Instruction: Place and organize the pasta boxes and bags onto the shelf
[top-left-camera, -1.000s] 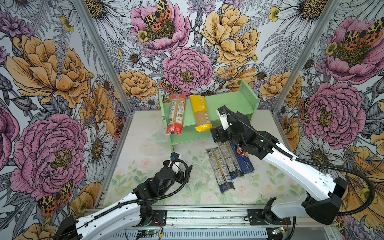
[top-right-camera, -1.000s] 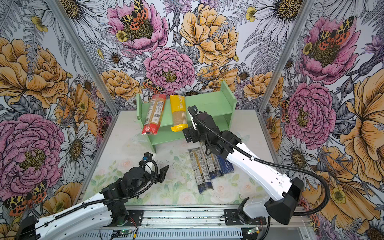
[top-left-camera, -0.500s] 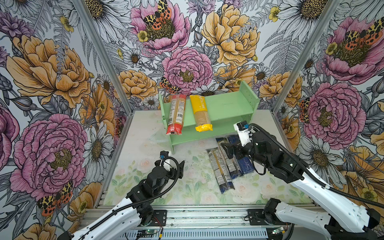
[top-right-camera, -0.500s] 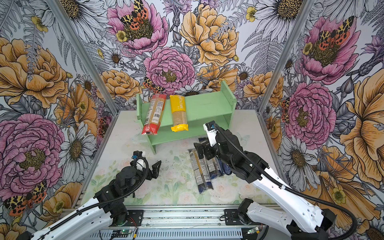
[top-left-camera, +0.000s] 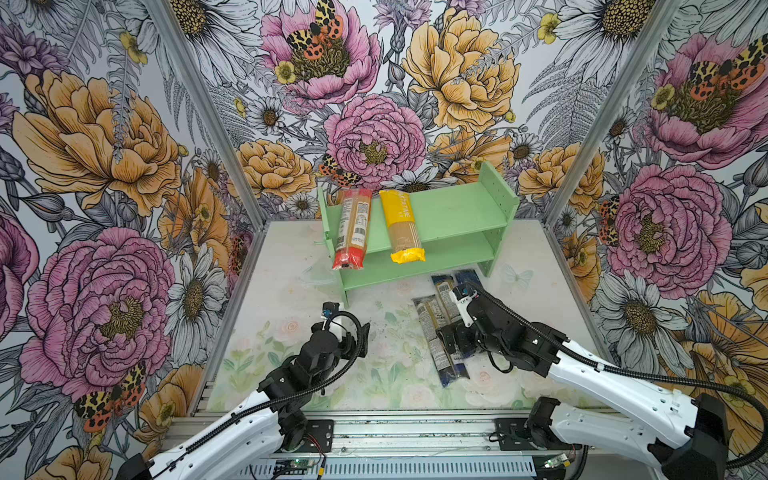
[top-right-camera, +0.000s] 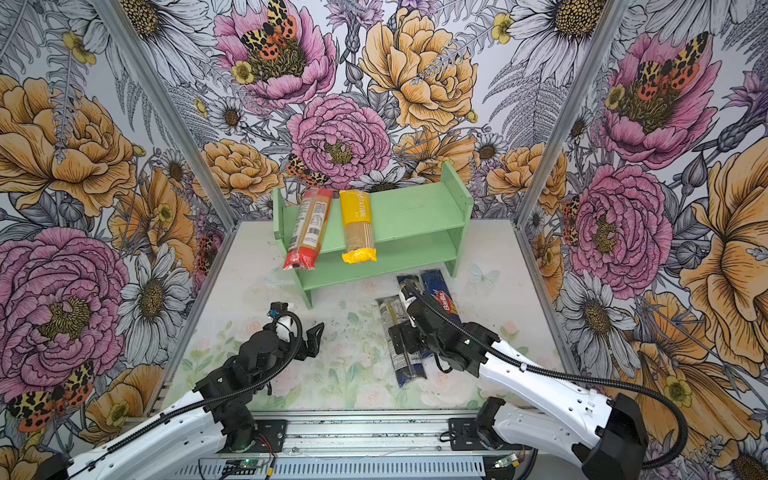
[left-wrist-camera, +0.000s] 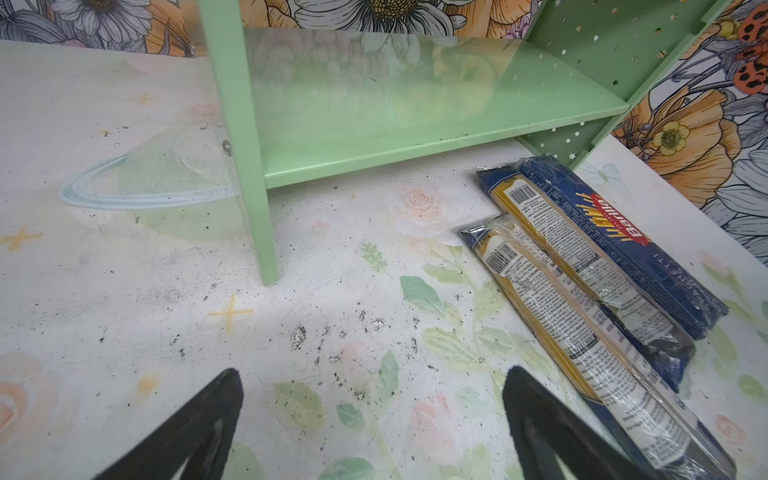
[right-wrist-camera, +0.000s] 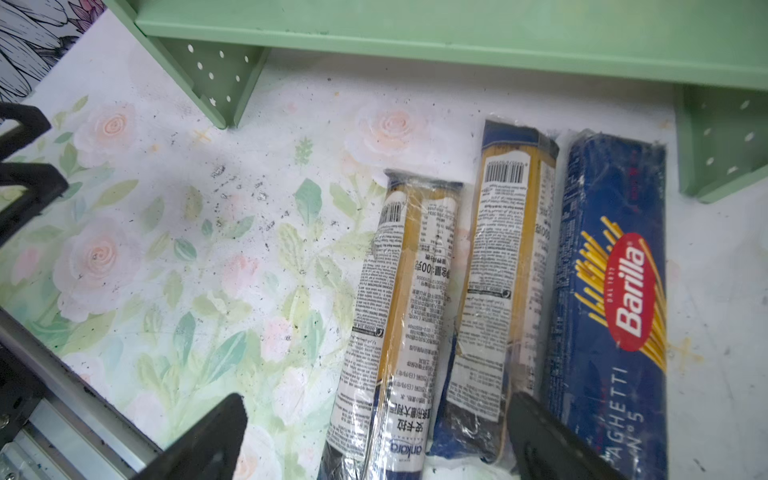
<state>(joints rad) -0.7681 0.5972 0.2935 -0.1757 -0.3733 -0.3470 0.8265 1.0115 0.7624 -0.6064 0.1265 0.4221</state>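
a: the left end effector hangs wide open over bare table, holding nothing, just short of the shelf.
b: what's on the shelf?
a: two bags lie across its top tier, both poking past the front edge: the red-ended bag, then the yellow bag.
b: and on the table?
a: three packs lie side by side in front of the shelf: the near blue-ended bag, the second blue-ended bag, the barilla box.
b: the right end effector?
a: it's wide open and empty, well above both blue-ended bags. it would likely do best to centre on one bag, pinch its narrow width near mid-length so it won't sag, and lay it beside the yellow bag.
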